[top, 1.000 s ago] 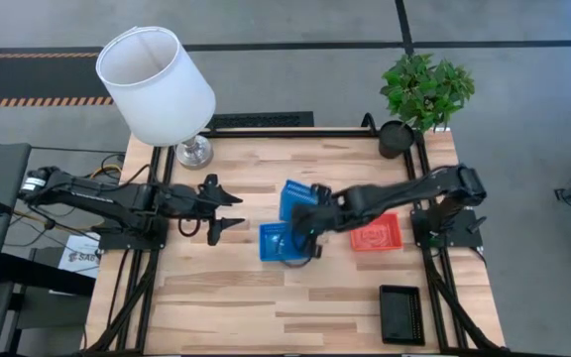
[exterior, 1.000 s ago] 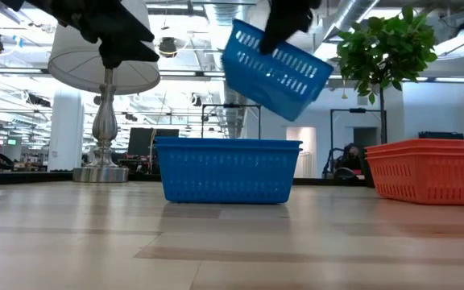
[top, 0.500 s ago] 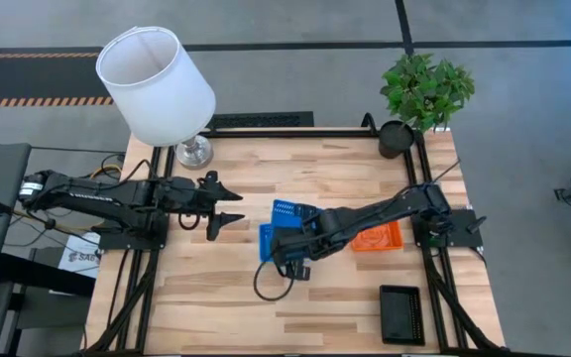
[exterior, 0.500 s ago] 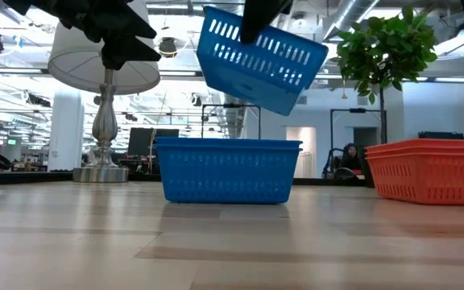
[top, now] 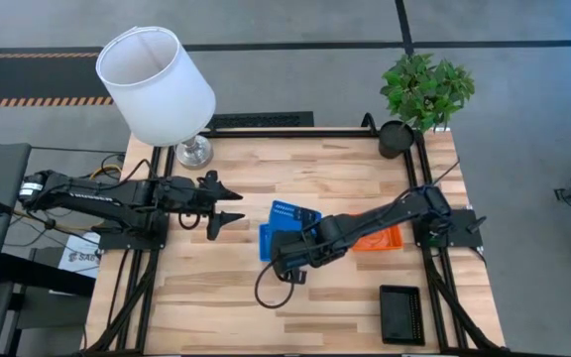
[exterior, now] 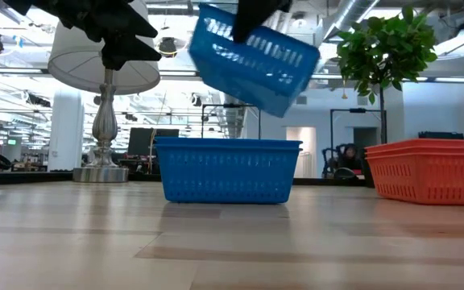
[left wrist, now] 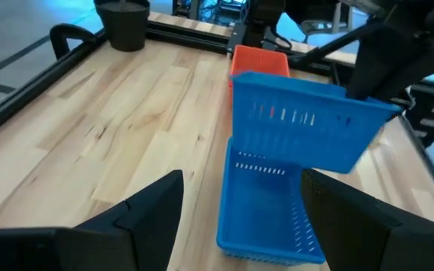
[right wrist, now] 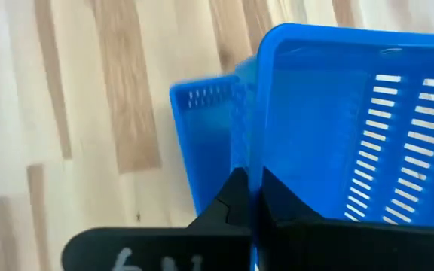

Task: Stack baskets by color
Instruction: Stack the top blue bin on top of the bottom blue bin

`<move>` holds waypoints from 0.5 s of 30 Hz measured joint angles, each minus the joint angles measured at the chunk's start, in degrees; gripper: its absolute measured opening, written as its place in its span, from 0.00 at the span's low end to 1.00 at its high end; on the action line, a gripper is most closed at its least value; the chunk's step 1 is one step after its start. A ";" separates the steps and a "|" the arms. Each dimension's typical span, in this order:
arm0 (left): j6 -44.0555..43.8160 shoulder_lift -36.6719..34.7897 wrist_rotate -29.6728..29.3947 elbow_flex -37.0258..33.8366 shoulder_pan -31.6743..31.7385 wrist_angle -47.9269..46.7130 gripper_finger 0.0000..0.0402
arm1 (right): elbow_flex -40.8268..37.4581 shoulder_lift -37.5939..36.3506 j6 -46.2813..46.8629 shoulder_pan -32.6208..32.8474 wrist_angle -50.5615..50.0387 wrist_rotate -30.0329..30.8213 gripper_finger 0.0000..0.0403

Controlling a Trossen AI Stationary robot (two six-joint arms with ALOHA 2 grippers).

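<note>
On the wooden surface [top: 216, 288], the right claw [top: 287, 255] at centre frame is clenched on the rim of a tilted blue basket [exterior: 252, 58], held in the air over a second blue basket [exterior: 227, 170] standing there. A red-orange basket [exterior: 431, 168] sits right of them, a black basket [top: 401, 313] lower right. The left claw [top: 228, 203], centre-left, hangs released.

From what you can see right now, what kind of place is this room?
Probably a robotics lab or open workshop hall: exposed ceiling ducts, bare grey concrete floor, and a wooden table on a black metal frame carrying two robot arms.
</note>
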 joint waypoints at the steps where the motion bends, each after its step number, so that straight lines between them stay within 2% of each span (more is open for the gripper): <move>1: 0.57 0.00 0.03 0.00 0.00 -0.27 0.63 | 0.02 0.44 -1.55 -0.13 1.36 0.69 0.01; 4: 2.34 0.00 0.11 0.00 0.00 -1.07 0.63 | -0.10 1.69 -6.95 -0.32 5.67 1.13 0.01; 10: 1.62 -0.03 -3.12 0.00 1.31 -3.04 0.63 | -0.06 5.65 -5.77 -1.18 5.72 -2.29 0.01; 15: 2.78 -0.46 -0.91 0.00 3.47 -5.75 0.63 | -0.05 6.53 -5.45 -1.15 5.88 -2.11 0.01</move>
